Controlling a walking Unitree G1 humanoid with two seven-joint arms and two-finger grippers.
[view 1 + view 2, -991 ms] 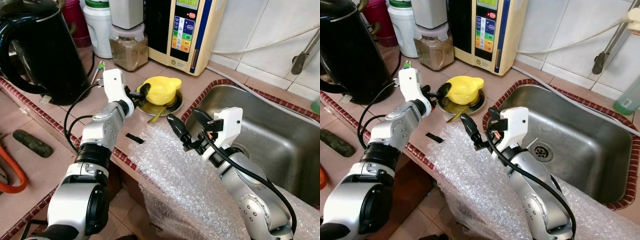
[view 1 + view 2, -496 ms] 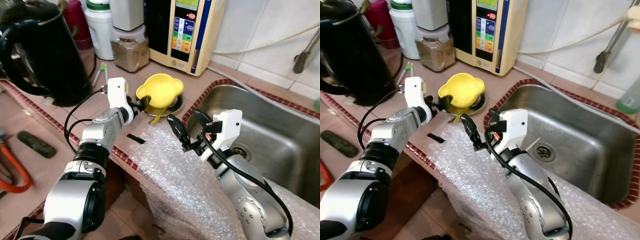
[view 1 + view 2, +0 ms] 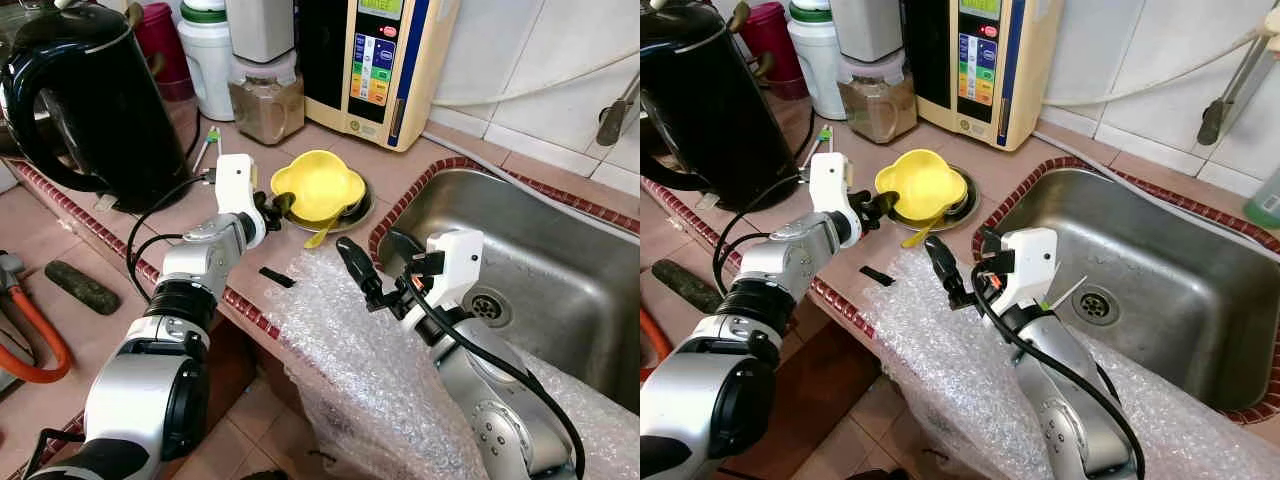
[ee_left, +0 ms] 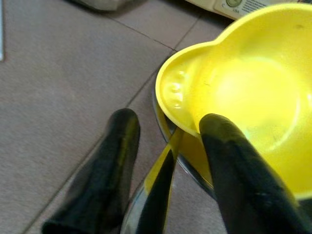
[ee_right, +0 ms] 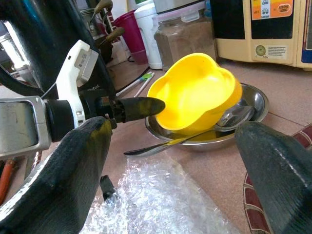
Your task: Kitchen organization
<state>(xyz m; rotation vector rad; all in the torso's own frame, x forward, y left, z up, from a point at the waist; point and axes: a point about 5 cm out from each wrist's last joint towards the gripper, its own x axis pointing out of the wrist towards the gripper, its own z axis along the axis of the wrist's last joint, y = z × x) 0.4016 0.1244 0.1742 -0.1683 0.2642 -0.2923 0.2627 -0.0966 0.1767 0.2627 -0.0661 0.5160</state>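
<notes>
A yellow bowl [image 3: 320, 185] sits tilted, open side up, in a shallow steel plate [image 3: 357, 211] on the counter. A spoon [image 3: 322, 235] sticks out from under it. My left gripper [image 3: 278, 205] is at the bowl's near rim. In the left wrist view its fingers stand apart, one over the bowl's [image 4: 253, 83] inside and one outside the rim, so it is open. My right gripper [image 3: 378, 262] hovers open above the bubble wrap [image 3: 380, 370], pointing at the bowl [image 5: 195, 92] from a short way off.
A black kettle [image 3: 90, 100] stands to the left. A brown-powder jar [image 3: 265, 95], a white container [image 3: 205, 50] and a water machine [image 3: 375, 60] line the back. The steel sink [image 3: 540, 250] lies to the right. A small black piece [image 3: 272, 277] lies on the counter edge.
The yellow bowl lay upside down a second ago; with my left gripper at its rim it has turned open side up. My right gripper has barely moved.
</notes>
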